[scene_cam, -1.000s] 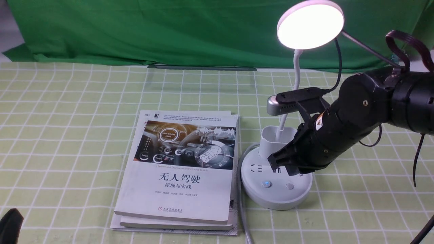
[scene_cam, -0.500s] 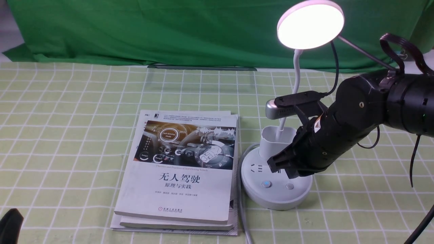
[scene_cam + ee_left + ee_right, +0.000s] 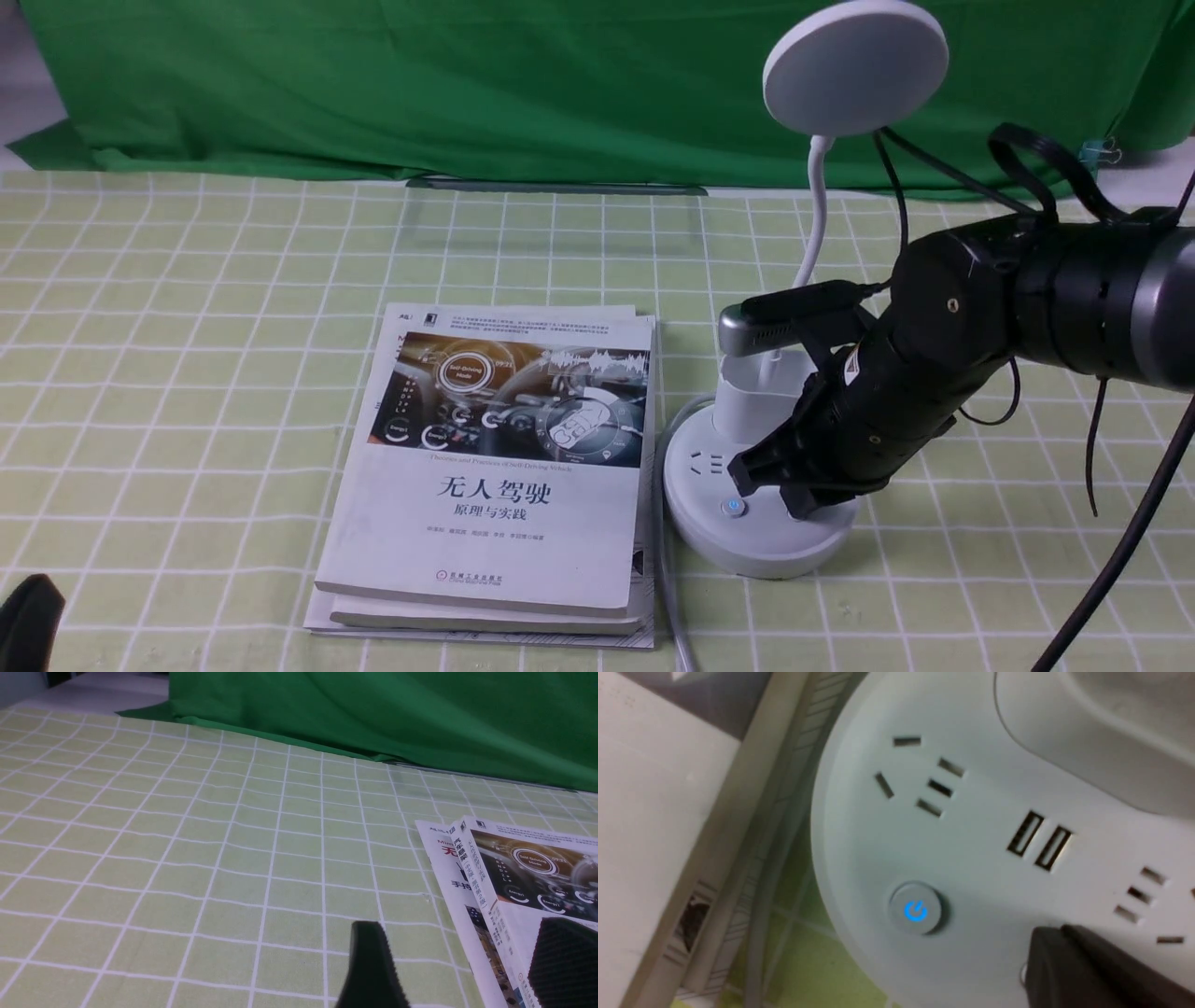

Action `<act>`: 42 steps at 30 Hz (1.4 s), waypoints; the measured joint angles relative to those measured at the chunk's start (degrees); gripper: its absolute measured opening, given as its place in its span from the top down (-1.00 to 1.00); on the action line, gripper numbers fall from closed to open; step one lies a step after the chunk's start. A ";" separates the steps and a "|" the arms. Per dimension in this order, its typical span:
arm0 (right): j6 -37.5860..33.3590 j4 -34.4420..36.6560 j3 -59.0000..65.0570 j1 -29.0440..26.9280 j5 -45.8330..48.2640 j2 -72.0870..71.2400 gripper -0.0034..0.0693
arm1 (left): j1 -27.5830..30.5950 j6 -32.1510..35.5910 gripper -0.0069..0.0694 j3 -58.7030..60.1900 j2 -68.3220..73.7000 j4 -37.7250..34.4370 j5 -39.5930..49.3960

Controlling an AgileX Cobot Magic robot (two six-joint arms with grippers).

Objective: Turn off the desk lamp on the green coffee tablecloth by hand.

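The desk lamp stands on the green coffee tablecloth (image 3: pixel 187 373), and its round disc head (image 3: pixel 854 65) is dark. On its round base (image 3: pixel 747 551) a button (image 3: pixel 735 507) glows with a blue power symbol. My right gripper (image 3: pixel 801 502), the hand, is shut, and its tips rest on the base just right of that button. In the right wrist view the black fingertips (image 3: pixel 1052 961) cover the second button beside the blue-lit one (image 3: pixel 915 909). My left gripper (image 3: pixel 462 970) is open above the cloth (image 3: pixel 187 858), with nothing between its fingers.
A stack of books (image 3: pixel 504 467) lies directly left of the lamp base. The lamp's grey cable (image 3: pixel 667 597) runs between books and base toward the front edge. A dark green backdrop (image 3: pixel 467 84) hangs behind.
The lamp head has gone from brightly lit to dark. My right gripper has moved down until its tips sit on the base over the right-hand button.
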 joint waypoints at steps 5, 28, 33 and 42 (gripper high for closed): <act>-0.07 -0.59 0.52 0.00 0.14 -2.23 0.76 | 0.00 0.00 -0.26 0.00 0.00 0.00 0.00; 7.02 -1.16 24.11 0.00 3.10 -42.55 0.76 | 0.00 0.00 -0.26 0.00 0.00 0.00 0.00; 7.21 -1.16 24.18 0.00 1.72 -45.62 0.72 | 0.00 0.00 -0.26 0.00 0.00 0.00 0.00; 6.67 -4.79 25.45 -0.15 -5.42 -47.79 0.79 | 0.00 0.00 -0.26 0.00 0.00 0.00 0.00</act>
